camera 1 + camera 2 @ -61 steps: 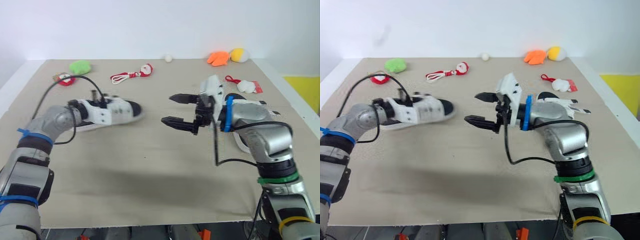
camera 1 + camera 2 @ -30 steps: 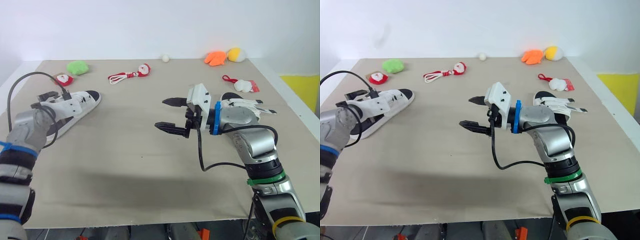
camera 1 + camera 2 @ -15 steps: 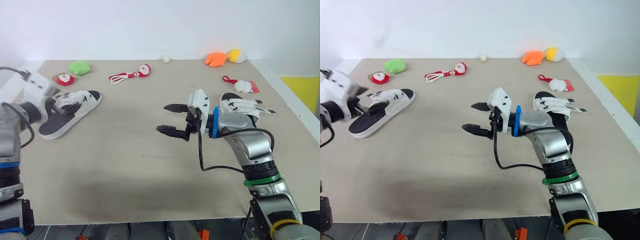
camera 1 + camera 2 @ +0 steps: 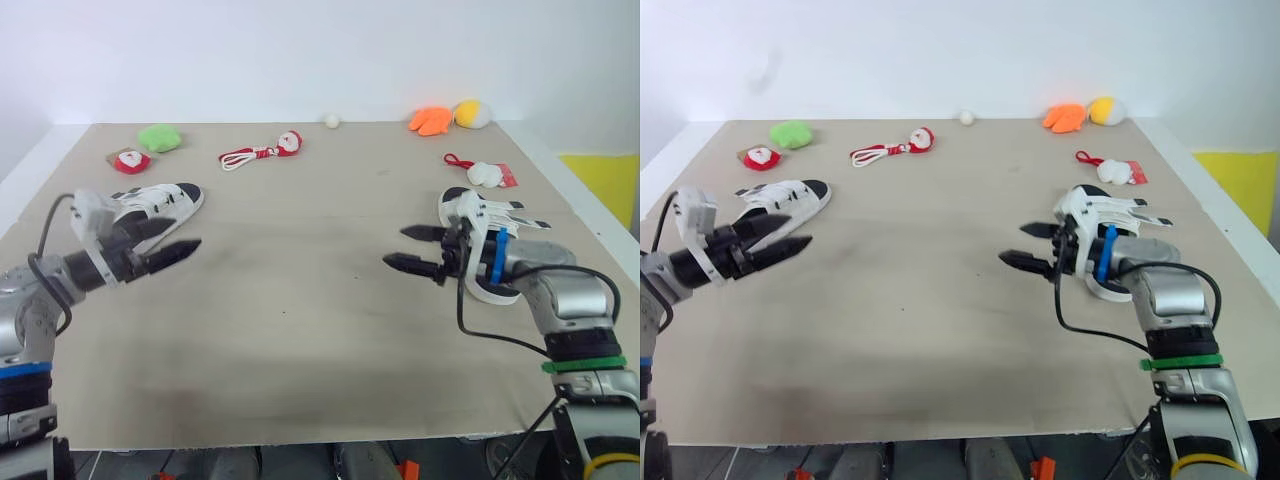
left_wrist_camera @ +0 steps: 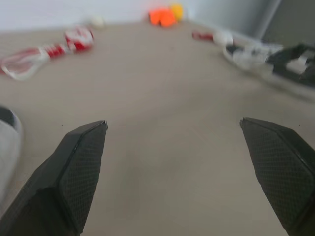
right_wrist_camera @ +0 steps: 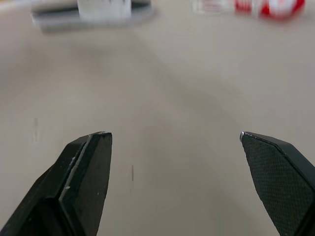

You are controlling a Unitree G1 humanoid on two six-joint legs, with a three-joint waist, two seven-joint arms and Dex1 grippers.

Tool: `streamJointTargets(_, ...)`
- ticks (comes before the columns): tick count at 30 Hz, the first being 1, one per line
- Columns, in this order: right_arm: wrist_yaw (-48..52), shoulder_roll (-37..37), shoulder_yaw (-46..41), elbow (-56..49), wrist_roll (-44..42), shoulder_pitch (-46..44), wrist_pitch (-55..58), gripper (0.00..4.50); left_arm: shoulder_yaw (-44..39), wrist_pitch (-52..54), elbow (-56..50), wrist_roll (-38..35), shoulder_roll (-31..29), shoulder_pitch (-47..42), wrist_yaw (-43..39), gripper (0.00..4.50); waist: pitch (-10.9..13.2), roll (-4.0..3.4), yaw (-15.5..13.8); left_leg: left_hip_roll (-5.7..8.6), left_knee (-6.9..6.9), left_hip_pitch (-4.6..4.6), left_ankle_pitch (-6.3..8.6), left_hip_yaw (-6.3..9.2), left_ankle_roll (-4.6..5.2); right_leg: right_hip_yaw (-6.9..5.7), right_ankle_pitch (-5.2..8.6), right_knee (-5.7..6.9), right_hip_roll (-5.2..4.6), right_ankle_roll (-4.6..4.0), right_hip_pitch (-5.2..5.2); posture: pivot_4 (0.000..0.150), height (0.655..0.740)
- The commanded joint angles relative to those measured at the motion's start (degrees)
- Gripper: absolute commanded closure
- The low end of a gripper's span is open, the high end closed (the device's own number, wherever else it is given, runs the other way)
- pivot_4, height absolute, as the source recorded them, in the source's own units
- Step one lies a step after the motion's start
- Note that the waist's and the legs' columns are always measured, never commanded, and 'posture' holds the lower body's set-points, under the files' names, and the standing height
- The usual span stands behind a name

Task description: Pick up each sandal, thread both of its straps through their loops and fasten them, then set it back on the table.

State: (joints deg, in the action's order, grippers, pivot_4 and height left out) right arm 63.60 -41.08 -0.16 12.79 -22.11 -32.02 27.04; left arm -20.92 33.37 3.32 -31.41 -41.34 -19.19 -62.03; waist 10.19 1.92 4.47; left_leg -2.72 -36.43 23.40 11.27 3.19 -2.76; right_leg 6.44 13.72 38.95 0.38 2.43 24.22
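Note:
A white and black sandal (image 4: 165, 200) lies flat at the table's left, its straps across the top. Just in front of it my left gripper (image 4: 183, 233) hovers open and empty, fingers pointing toward the table's middle. The second sandal (image 4: 480, 212) lies at the right, its straps sticking out to the right, partly hidden by my right forearm. My right gripper (image 4: 395, 247) stands open and empty just left of that sandal, pointing left. The left wrist view shows the open fingers (image 5: 78, 162) and the right sandal (image 5: 248, 54) far off.
Small toys line the far edge: a green one (image 4: 158, 135), a red-and-white one (image 4: 130, 158), a Santa with a cord (image 4: 265, 150), a white ball (image 4: 332, 120), orange (image 4: 432, 120) and yellow (image 4: 472, 112) plush, and a white plush (image 4: 485, 172) beyond the right sandal.
The left gripper carried the sandal to the table's left, let it go there and drew back toward the near side. The right gripper pulled back to the right, beside its sandal.

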Motion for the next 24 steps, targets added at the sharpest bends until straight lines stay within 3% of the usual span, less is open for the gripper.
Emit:
streamJointTargets(1,1.33,-2.07,-1.76,-1.08,-0.33,0.5,-0.23,0.0,0.25,-3.23,-3.11,0.61,-2.88,2.12,-1.71,0.05,0.03,-0.04,0.41,-0.02,0.01,-0.02,0.0,-0.02,0.0,0.02,0.0,0.0,0.02,-0.01,0.01,0.15,0.74)
streamJointTargets(8,6.82,-12.67,-8.67,-4.97,-4.94,6.64,4.69,0.0,-8.06,-3.54,-4.66,0.05,-9.99,12.86,-2.45,0.05,0.16,-0.21,0.54,-0.09,0.04,-0.08,0.04,-0.06,0.01,0.07,0.08,0.02,0.08,-0.09,0.01,0.15,0.74)
streamJointTargets(13,10.23,-17.33,-10.4,-2.51,-4.39,10.44,4.08,0.0,-13.85,-1.93,-6.77,-2.5,-10.08,19.57,-1.17,0.05,0.19,-0.2,0.49,-0.12,0.07,-0.09,0.18,-0.1,0.05,0.06,0.38,0.02,0.06,-0.4,0.04,0.15,0.74)
streamJointTargets(18,9.96,-16.65,-9.97,-3.52,-5.26,9.26,5.26,0.0,-13.51,-0.88,-9.21,-3.83,-9.71,20.8,0.35,0.05,0.22,-0.19,0.5,-0.1,0.04,-0.12,0.16,-0.15,0.04,0.09,0.36,0.02,0.04,-0.47,0.04,0.15,0.74)
streamJointTargets(24,3.56,-8.95,-6.72,-12.53,-5.75,6.13,7.36,0.0,-10.23,0.33,-10.91,-5.86,-8.86,17.43,1.38,0.05,0.23,-0.18,0.82,-0.16,0.04,-0.2,0.16,-0.2,0.03,0.14,0.29,0.02,0.11,-0.48,0.04,0.15,0.74)
